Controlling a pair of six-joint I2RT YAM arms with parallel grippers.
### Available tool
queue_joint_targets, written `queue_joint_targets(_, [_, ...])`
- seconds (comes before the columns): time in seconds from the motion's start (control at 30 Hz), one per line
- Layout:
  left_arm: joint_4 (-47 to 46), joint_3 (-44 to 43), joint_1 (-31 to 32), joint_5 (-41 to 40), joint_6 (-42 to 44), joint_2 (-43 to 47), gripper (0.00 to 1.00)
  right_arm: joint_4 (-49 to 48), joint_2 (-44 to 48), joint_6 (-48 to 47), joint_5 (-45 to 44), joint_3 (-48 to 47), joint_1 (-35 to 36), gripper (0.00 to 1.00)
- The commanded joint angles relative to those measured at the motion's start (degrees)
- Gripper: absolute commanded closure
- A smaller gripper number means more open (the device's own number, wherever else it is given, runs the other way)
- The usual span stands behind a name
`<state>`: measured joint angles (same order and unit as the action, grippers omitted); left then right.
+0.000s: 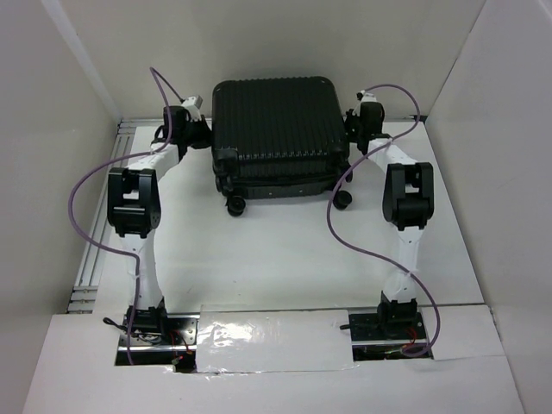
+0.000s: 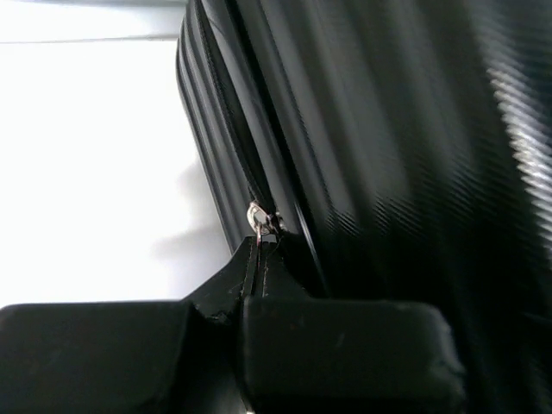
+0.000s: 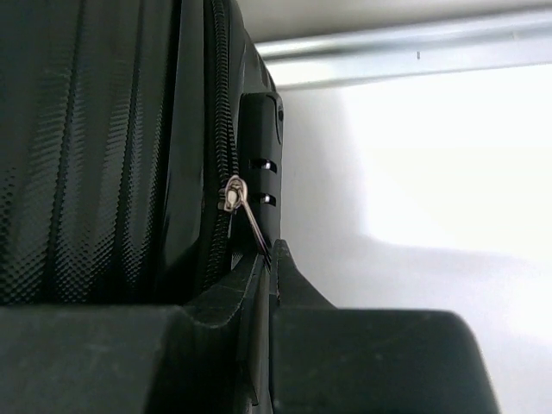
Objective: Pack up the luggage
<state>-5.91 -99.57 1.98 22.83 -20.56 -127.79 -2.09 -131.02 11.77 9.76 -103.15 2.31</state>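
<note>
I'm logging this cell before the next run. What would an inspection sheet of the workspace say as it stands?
Surface: white table.
Job's things: luggage closed, lying flat, wheels toward the arms.
Clutter: nothing seen.
Grippers: left gripper shut on left zipper pull; right gripper shut on right zipper pull.
Cables: left purple cable and right purple cable loop loosely beside their arms.
Surroundings: white walls; metal rail at the table's left edge.
</note>
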Motion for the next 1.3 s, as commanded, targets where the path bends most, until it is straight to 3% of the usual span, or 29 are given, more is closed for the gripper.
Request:
queue_joint_targets(0.0, [-3.1, 1.3, 6.9, 15.1, 1.8, 11.8, 1.0, 0.5, 6.3, 2.4, -1.1, 6.2, 7.9, 1.0])
queue_joint_targets(0.3, [1.9, 17.8, 11.1, 11.4, 6.2, 26.6, 1.0, -1.4, 21.0, 1.9, -3.8, 26.0, 11.2, 1.0])
queue_joint_targets(0.47, [3.4, 23.9, 11.1, 8.1, 6.9, 32.7, 1.0, -0.6, 26.3, 1.9, -6.0, 32.0, 12.3, 1.0])
queue_joint_targets(0.57, [4.7, 23.8, 11.1, 5.9, 7.5, 31.6, 1.0, 1.4, 26.2, 1.2, -6.0, 32.7, 12.3, 1.0])
queue_joint_targets(0.73, [6.0, 19.8, 7.5, 3.4, 8.0, 27.0, 1.0, 3.8, 20.5, -1.2, -5.3, 25.6, 10.6, 1.0])
queue_joint_targets(0.9, [7.5, 9.4, 4.5, 3.5, 8.0, 19.0, 1.0, 5.4, 11.2, -3.7, -3.6, 15.2, 7.7, 1.0])
queue_joint_targets(0.97, [8.3, 5.5, 3.7, 4.1, 8.6, 14.2, 1.0, 6.8, 5.2, -5.5, -2.5, 7.1, 6.9, 1.0])
queue_joint_targets(1.0, [7.6, 1.9, 3.7, 4.1, 9.1, 11.4, 1.0, 9.3, -1.1, -7.9, -1.9, -2.0, 6.4, 1.0])
queue_joint_targets(1.03, [7.0, 0.7, 3.7, 4.1, 9.1, 10.0, 1.0, 10.3, -1.2, -7.9, -1.8, -2.1, 6.4, 1.0])
queue_joint_targets(1.17, [5.3, -7.6, 3.2, 5.4, 7.3, 1.2, 1.0, 13.2, -12.0, -9.7, -2.6, -21.1, 6.4, 1.0])
queue_joint_targets(1.27, [5.9, -19.0, 3.2, 4.8, 4.1, -8.0, 1.0, 13.2, -20.0, -8.3, -0.4, -32.1, 5.3, 1.0])
